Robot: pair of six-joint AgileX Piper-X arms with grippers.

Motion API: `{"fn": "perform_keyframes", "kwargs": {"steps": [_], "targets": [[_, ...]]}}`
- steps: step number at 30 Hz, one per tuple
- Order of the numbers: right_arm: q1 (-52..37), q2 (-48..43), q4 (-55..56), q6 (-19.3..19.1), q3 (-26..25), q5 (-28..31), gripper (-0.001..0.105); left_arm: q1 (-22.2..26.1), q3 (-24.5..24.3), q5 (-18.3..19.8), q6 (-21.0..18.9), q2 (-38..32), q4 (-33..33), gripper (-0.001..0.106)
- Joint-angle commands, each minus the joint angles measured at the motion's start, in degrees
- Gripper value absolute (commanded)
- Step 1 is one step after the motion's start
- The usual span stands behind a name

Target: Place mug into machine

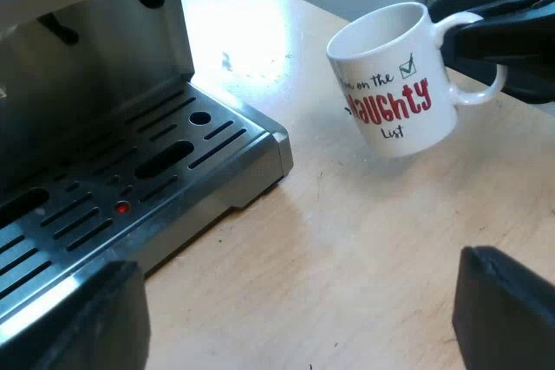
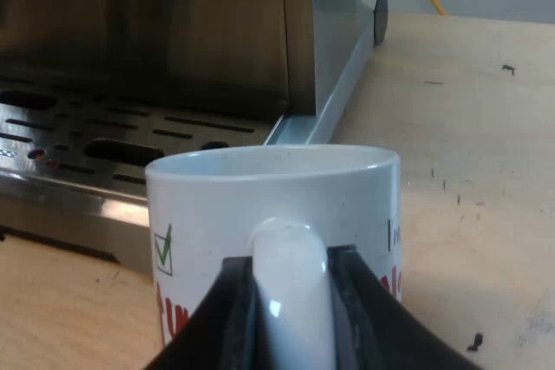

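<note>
A white mug (image 1: 395, 84) with red "Naughty List" lettering hangs tilted just above the wooden table (image 1: 364, 249), a short way off the corner of the espresso machine's slotted metal drip tray (image 1: 173, 162). My right gripper (image 1: 486, 36) holds it by the handle. In the right wrist view the two black fingers of my right gripper (image 2: 290, 275) are shut on the mug's (image 2: 269, 188) white handle, and the drip tray (image 2: 130, 153) lies just beyond the mug. My left gripper (image 1: 295, 327) is open, fingers wide apart over bare table near the tray's edge, holding nothing.
The espresso machine's steel body (image 2: 173, 23) rises behind the drip tray. A small red float (image 1: 122, 208) shows among the tray's slots. A dark knob (image 2: 381, 6) sticks out at the machine's side. Bare wooden table surrounds the mug.
</note>
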Motion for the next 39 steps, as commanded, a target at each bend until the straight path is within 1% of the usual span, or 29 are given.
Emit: {"fn": "perform_keyframes", "kwargs": {"steps": [1, 7, 10, 15, 20, 25, 39], "targets": [[0.05, 2.99, -3.43, -1.92, -0.73, -0.06, 0.000, -0.27, -0.28, -0.24, -0.84, -0.37, -0.49, 0.073], [0.05, 11.18, -11.20, -2.08, -0.73, 0.92, 0.000, -0.27, -0.28, -0.24, -0.84, -0.37, -0.49, 0.073], [0.05, 14.63, -12.87, -2.08, -0.73, 0.95, 0.000, -0.27, -0.28, -0.24, -0.84, -0.37, -0.49, 0.073], [0.05, 17.10, -13.30, -2.08, -0.73, 0.95, 0.000, -0.27, -0.28, -0.24, -0.84, -0.37, -0.49, 0.073], [0.05, 17.08, -10.50, -2.08, -0.73, 0.95, 0.000, -0.27, -0.28, -0.24, -0.84, -0.37, -0.49, 0.073], [0.05, 17.08, -3.07, -2.08, -0.73, 0.95, 0.000, -0.27, -0.28, -0.24, -0.84, -0.37, -0.49, 0.073], [0.05, 17.08, 6.34, -2.08, -0.73, 1.23, 0.000, -0.27, -0.28, -0.24, -0.84, -0.37, -0.49, 0.073]]}}
